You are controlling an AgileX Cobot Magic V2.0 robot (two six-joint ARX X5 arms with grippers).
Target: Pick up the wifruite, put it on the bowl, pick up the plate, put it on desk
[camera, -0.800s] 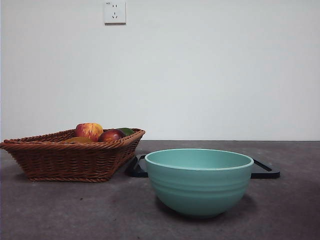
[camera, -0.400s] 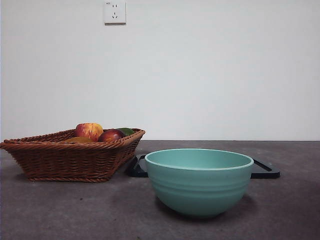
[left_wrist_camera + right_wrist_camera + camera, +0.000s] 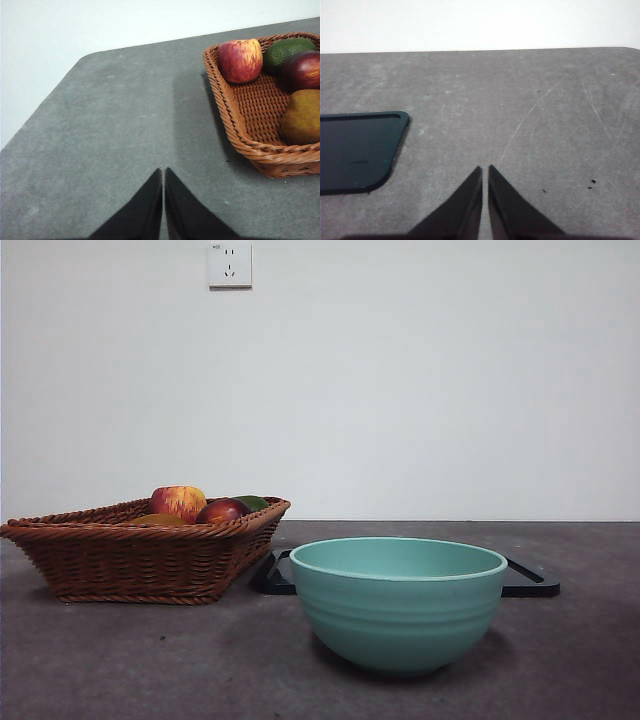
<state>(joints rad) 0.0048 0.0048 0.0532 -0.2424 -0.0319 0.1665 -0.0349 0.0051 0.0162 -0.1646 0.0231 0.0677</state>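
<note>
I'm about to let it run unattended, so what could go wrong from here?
The brown fruit lies tight against the dark red fruit and the basket wall, so the left hand, now shut, may nudge its neighbours or snag the weave. The black plate lies flat on the desk, partly behind the bowl; the shut right hand might slip off its low edge or bump the bowl.

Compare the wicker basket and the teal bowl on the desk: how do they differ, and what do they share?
The basket is brown woven wicker with slanted sides; the bowl is smooth teal with faint ribs and a pale rim. The basket holds fruit, including an apple; nothing shows above the bowl's rim. The bowl stands nearer the front camera than the basket. Both rest upright on the desk.
</note>
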